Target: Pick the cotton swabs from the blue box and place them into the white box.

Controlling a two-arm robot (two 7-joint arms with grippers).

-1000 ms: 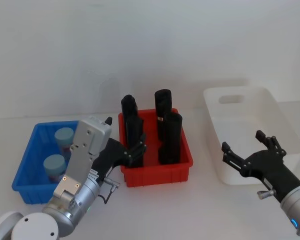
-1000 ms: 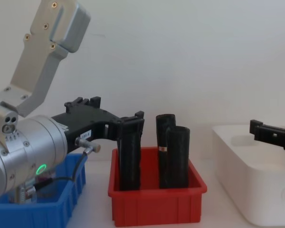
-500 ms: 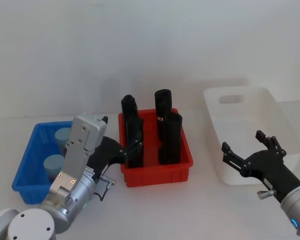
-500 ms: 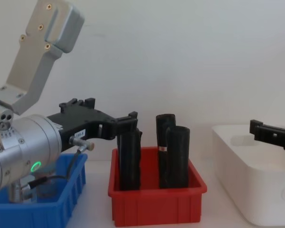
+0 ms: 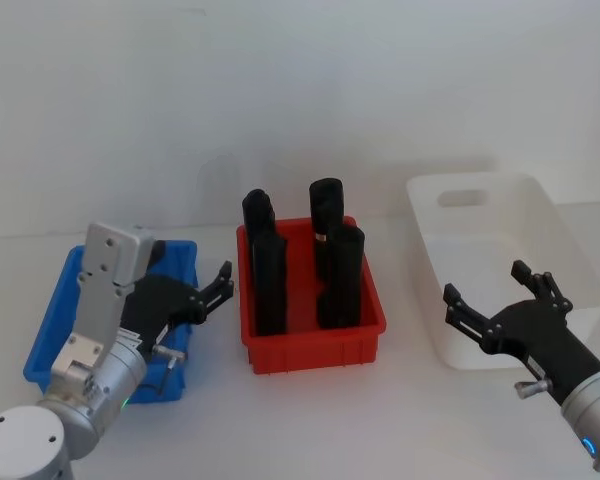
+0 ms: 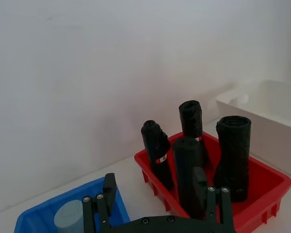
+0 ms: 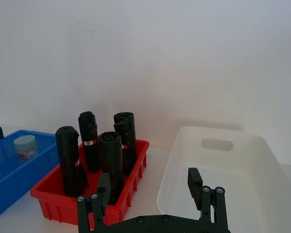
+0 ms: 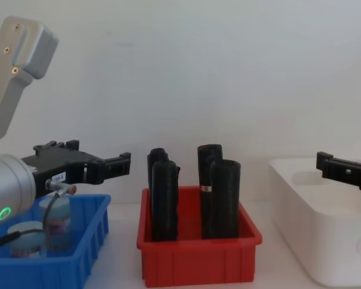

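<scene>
My main worry is where my left jaws hang. They are wide open, holding nothing, over the wall of the blue box (image 8: pixel 72 268) that faces the red bin (image 8: pixel 198 262), with the tips aimed at the 4 black rolls (image 8: pixel 224 198). If I dropped straight down from here, I judge the tips would land on that blue wall or on the bare table (image 5: pixel 310 430) beyond it, not on a jar. A careless sweep forward could also knock a roll over.

The cotton swabs (image 8: pixel 56 215), 2 jars, stand inside the blue box, below the jaws, back toward my wrist and off to their left. In the left wrist view one lid sits low beside 1 finger (image 6: pixel 108 191), not between the 2. I would therefore need to draw back and tip downward before closing. Gripping only a lid might let a jar slip, I think.

My right jaws hover open and empty just before the near wall of the white box (image 8: pixel 301 241), well apart from the jars.
</scene>
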